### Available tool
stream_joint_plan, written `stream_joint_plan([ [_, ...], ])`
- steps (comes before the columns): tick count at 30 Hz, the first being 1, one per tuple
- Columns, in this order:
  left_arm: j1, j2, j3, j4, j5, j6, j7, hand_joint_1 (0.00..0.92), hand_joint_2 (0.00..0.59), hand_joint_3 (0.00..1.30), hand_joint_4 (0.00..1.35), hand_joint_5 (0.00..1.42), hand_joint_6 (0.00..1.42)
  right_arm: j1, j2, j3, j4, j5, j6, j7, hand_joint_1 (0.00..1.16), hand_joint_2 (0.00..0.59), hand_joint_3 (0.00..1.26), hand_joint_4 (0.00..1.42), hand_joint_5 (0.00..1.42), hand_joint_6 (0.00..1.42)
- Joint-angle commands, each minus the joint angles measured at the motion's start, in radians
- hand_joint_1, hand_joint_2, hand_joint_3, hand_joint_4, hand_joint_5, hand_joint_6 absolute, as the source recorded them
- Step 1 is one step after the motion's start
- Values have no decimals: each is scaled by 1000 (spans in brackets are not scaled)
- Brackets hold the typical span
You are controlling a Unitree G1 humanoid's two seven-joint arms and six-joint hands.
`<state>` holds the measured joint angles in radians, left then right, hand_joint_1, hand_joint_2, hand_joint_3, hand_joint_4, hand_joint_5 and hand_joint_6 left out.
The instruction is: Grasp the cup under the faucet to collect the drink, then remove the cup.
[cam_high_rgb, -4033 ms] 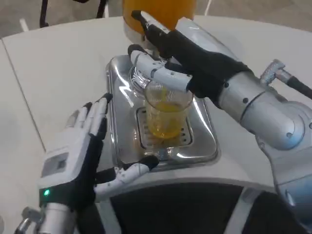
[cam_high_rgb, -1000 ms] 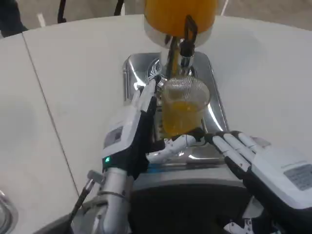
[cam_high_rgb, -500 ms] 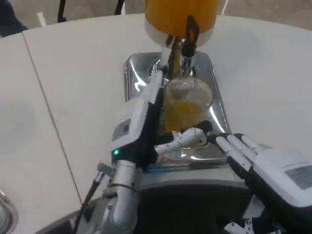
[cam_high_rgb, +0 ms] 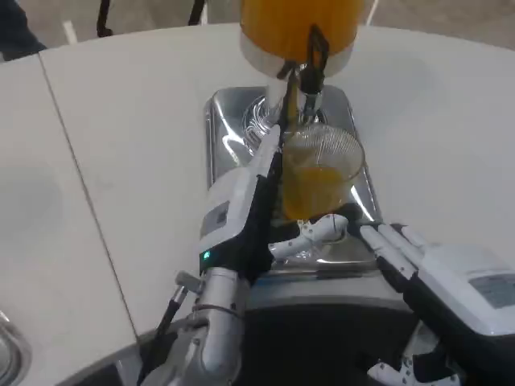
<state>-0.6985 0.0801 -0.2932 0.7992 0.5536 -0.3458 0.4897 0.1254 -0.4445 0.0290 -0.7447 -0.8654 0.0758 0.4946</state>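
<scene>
So over on the left there's a big stretch of bare white tabletop (cam_high_rgb: 121, 121) with a thin dark seam running diagonally down it, loads of open room there, and a bit of something shiny peeks in at the bottom left corner but I can't tell what it is. Moving in, the left hand (cam_high_rgb: 241, 213) comes up from the near edge with its white back turned up and a small green light glowing near the wrist; its long fingers lie flat against the left side of the cup (cam_high_rgb: 320, 173) and the thumb curls around the front near the base, but it looks like the hand is still open around the cup, not gripping it yet. The cup is clear ribbed plastic, standing upright with its long axis vertical and the mouth pointing up, about half full of orange drink. It sits on the mirror-polished steel drip tray (cam_high_rgb: 229, 133), a rounded rectangle running from the dispenser toward the near edge, right below the faucet (cam_high_rgb: 310, 68) with its black lever. Behind that is the orange tank of the dispenser (cam_high_rgb: 294, 24) on a silvery base at the far edge. To the right, the right hand (cam_high_rgb: 447, 281) rests low by the near right corner of the tray, fingers stretched out toward the cup base and holding nothing. Past it the tabletop is wide open out to the right edge.
</scene>
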Motion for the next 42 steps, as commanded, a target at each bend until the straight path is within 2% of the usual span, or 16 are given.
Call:
stream_joint_plan([
  [1, -26, -23, -7, 33, -6, -2, 3, 322, 55, 0, 0, 133, 136, 0, -1, 3, 11, 11, 15, 21, 707, 290, 0, 0, 0, 120],
  [8, -38, -53, -21, 51, 5, 40, 18, 345, 45, 0, 20, 291, 328, 1, -11, -23, -15, 21, 42, 43, 707, 295, 0, 0, 0, 125],
  [11, -51, -74, -35, 76, 15, 65, 30, 380, 44, 71, 136, 497, 662, 2, -11, -35, -24, 15, 60, 58, 706, 295, 0, 0, 0, 126],
  [13, -57, -86, -38, 89, 14, 68, 36, 402, 42, 141, 233, 620, 823, 7, -11, -41, -31, 14, 70, 66, 707, 296, 0, 0, 0, 127],
  [17, -67, -136, -42, 117, 0, 76, 48, 417, 43, 279, 417, 817, 1070, 4, -14, -45, -32, -1, 95, 91, 708, 297, 0, 0, 0, 127],
  [19, -70, -170, -38, 127, -7, 89, 69, 438, 44, 383, 573, 935, 1194, -3, -18, -49, -30, -3, 102, 99, 708, 298, 0, 0, 0, 128],
  [20, -71, -182, -39, 130, -6, 97, 86, 450, 48, 449, 655, 992, 1261, -6, -17, -53, -29, 2, 110, 102, 707, 299, 0, 0, 0, 128],
  [22, -74, -201, -39, 136, -1, 107, 128, 510, 54, 670, 863, 1164, 1410, -13, -22, -55, -27, 4, 114, 109, 704, 301, 0, 0, 0, 128],
  [24, -74, -219, -38, 143, -1, 104, 193, 568, 64, 835, 1081, 1295, 1424, -24, -25, -52, -14, 8, 121, 116, 685, 313, 0, 0, 0, 128],
  [26, -72, -229, -32, 150, -14, 91, 245, 603, 73, 971, 1197, 1375, 1424, -40, -23, -44, 7, 13, 126, 114, 682, 314, 0, 0, 0, 128],
  [31, -70, -211, -13, 155, -44, 47, 279, 637, 67, 1051, 1185, 1402, 1424, -70, -28, -24, 44, 37, 108, 101, 681, 317, 0, 0, 0, 128],
  [42, -56, -167, -3, 133, -44, 26, 288, 644, 52, 1078, 1129, 1390, 1424, -90, -44, -18, 55, 78, 90, 93, 681, 324, 0, 0, 0, 126],
])
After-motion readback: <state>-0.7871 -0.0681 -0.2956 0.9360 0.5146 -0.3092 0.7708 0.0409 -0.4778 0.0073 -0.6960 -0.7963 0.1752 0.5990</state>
